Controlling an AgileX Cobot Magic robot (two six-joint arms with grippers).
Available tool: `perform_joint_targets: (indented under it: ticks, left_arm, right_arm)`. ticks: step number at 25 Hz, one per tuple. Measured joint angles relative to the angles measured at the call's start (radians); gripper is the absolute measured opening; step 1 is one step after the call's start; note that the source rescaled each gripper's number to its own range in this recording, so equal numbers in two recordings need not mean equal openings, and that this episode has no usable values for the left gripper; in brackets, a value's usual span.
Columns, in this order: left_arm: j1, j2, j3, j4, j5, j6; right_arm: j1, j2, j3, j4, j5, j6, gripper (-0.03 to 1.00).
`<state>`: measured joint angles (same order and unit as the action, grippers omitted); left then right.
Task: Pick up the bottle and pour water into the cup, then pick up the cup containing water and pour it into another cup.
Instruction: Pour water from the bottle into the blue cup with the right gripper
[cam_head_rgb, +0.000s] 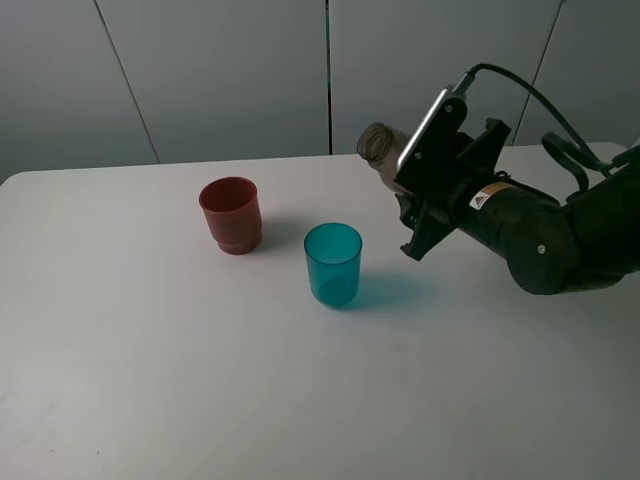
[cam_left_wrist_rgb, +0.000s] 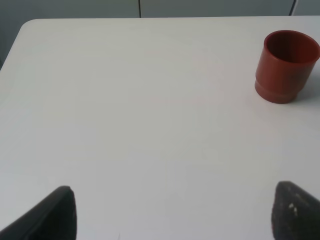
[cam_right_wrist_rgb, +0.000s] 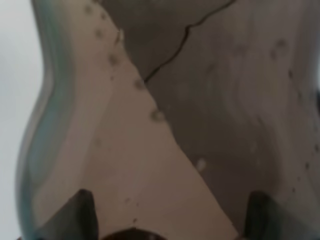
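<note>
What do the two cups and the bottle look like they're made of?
The teal cup: see-through plastic, probably; its far wall shows through. The red-brown cup: opaque plastic by the look, soft sheen, moulded stepped base. The bottle: smoky translucent plastic, likely; droplets show through its wall in the right wrist view.

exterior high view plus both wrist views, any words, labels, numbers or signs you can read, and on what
Orange and white sticker on the right arm: too small to read.
On the bottle, teal cup, red-brown cup and table: no text shows.
</note>
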<state>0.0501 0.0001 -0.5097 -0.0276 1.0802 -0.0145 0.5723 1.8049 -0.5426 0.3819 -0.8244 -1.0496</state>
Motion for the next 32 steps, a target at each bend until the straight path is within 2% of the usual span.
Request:
perform_joint_targets:
  ticks: [12, 17, 32]
  left_arm:
    - [0.000, 0.000, 0.000, 0.000, 0.000, 0.000]
    - [0.000, 0.000, 0.000, 0.000, 0.000, 0.000]
    - [0.000, 0.000, 0.000, 0.000, 0.000, -0.003]
  right_arm:
    - [0.023, 0.000, 0.000, 0.029, 0.033, -0.251, 0.02]
    - [0.028, 0.000, 0.000, 0.032, 0.080, -0.351, 0.02]
    - [0.032, 0.000, 0.000, 0.051, 0.081, -0.626, 0.02]
